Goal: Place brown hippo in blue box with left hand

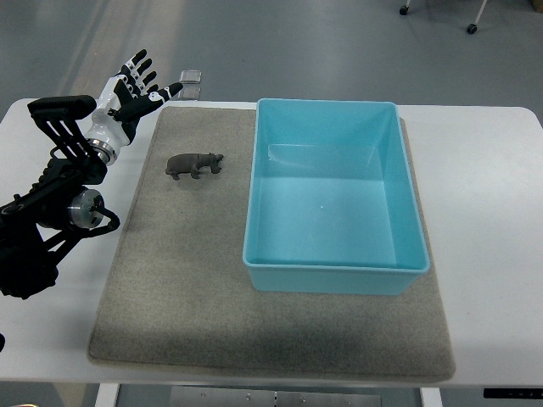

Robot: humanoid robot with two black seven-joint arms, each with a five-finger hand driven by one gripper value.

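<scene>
Top view, single camera. White table carries a grey mat that covers most of its middle. The blue box, open-topped and with nothing inside, sits on the right part of the mat, its far rim close to the mat's far edge and its near wall well short of the mat's near edge.

The brown hippo stands on the mat just left of the box's far-left corner, not touching the box; its head points toward the box.

Left hand is over the table's far-left corner, at the far-left corner of the mat, fingers spread wide and holding nothing. It is apart from the hippo, farther back and to the left. The left arm runs along the table's left edge.

A small clear object lies at the table's far edge; cannot tell what it is.
</scene>
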